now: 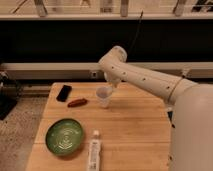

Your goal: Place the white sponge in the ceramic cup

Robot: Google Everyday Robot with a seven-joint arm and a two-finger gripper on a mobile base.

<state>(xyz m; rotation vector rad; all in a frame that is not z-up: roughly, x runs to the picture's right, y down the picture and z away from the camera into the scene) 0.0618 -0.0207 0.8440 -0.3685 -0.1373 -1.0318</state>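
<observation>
Desk [135, 132] of pale wood, seen from above and in front, set before a dark wall with a light horizontal rail. White robot arm [150, 82] reaching in from the right, elbow high, wrist turned downward over the far middle of the desk. Pincer [112, 85] at the arm's end, just above and touching or nearly touching the far rim of the ceramic cup [104, 96]; finger state cannot be told. Ceramic cup upright on the desk, whitish, tapered, wider at the rim, standing near the far centre. White sponge not distinguishable anywhere; hidden by the pincer or inside the cup cannot be told. Reddish-brown elongated object [77, 102] lying flat to the left of the cup, apart from it. Black phone-like slab [64, 92] farther left, near the far-left corner. Green round plate [65, 135] with pale concentric rings at the near left. White tube [93, 151] lying lengthwise just right of the plate, cap toward the cup, at the near edge.
</observation>
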